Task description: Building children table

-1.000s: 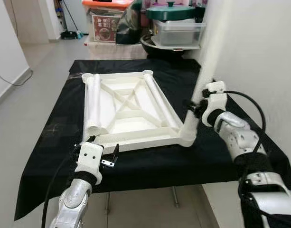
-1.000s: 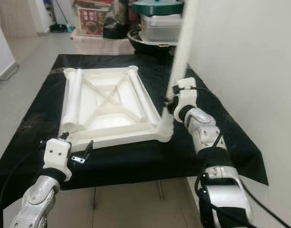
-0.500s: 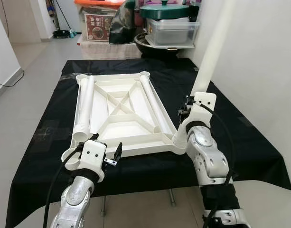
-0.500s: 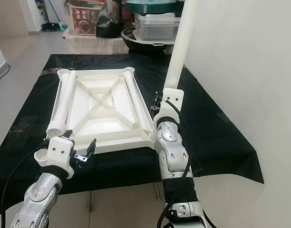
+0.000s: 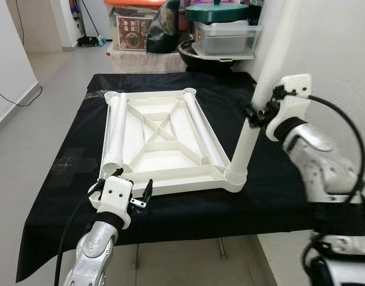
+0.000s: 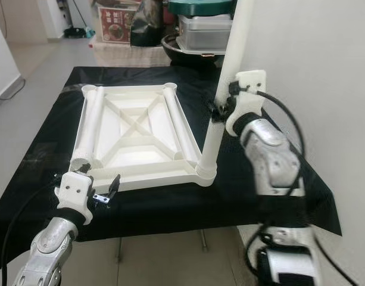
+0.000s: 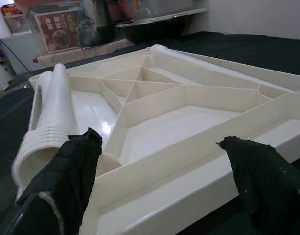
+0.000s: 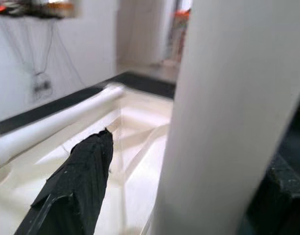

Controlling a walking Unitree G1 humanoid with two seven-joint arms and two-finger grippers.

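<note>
An upturned white tabletop (image 5: 160, 140) lies on a table covered in black cloth (image 5: 63, 173). Two loose white legs rest inside it, one along its left side (image 5: 115, 134) and one along its right side (image 5: 201, 131). A third leg (image 5: 261, 95) stands nearly upright in the near right corner socket (image 5: 234, 177). My right gripper (image 5: 256, 113) is open around this leg partway up; in the right wrist view the leg (image 8: 228, 122) sits between the black fingers (image 8: 76, 186). My left gripper (image 5: 122, 187) is open just in front of the tabletop's near left edge (image 7: 189, 191), its fingers (image 7: 76, 161) spread wide.
A white wall (image 5: 337, 47) runs close along the table's right side. Behind the table stand a clear container (image 5: 224, 40), a pot with a green lid (image 5: 217, 12), a black bowl (image 5: 191, 56) and storage boxes (image 5: 134, 30). Open floor (image 5: 45, 107) lies to the left.
My right gripper now sits higher on the upright leg than half a second ago, its arm out to the right. The camera has shifted. My left gripper stays open at the near left edge.
</note>
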